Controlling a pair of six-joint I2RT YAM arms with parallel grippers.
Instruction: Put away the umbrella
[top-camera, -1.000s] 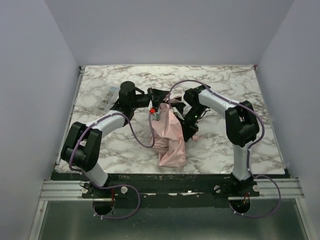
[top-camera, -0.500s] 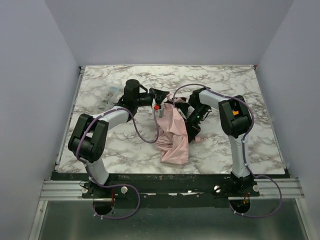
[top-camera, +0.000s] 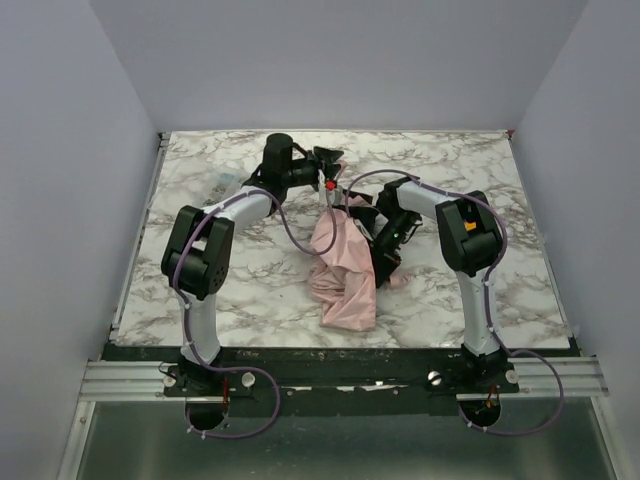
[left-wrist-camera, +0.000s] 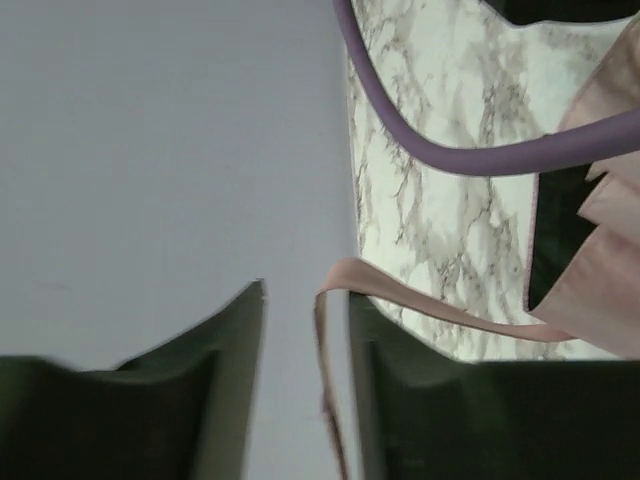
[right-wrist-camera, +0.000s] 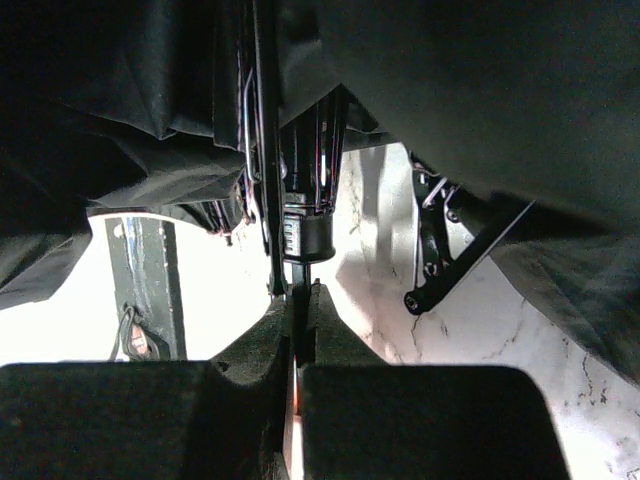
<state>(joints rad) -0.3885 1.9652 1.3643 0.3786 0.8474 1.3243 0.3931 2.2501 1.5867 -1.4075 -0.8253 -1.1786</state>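
The pale pink umbrella (top-camera: 342, 272) lies crumpled at mid-table, its fabric bunched toward the near edge. My left gripper (top-camera: 327, 160) reaches to the far middle, above the fabric's top end. In the left wrist view its jaws (left-wrist-camera: 300, 292) stand apart, and the pink strap (left-wrist-camera: 450, 315) drapes over the tip of the right finger without being pinched. My right gripper (top-camera: 380, 258) sits at the umbrella's right side. Its jaws (right-wrist-camera: 302, 295) are shut on the thin dark shaft (right-wrist-camera: 300, 270), with dark ribs and the canopy's shadowed underside above.
A small red-orange piece (top-camera: 328, 186) shows just below the left gripper. A purple cable (left-wrist-camera: 480, 155) loops over the marble table (top-camera: 200, 200) near the umbrella. Grey walls enclose the table on the left, far and right sides.
My left arm has swung toward the far side and stretched out, drawing the strap with it. Its jaws, shut before, now stand apart. The right gripper has kept its hold.
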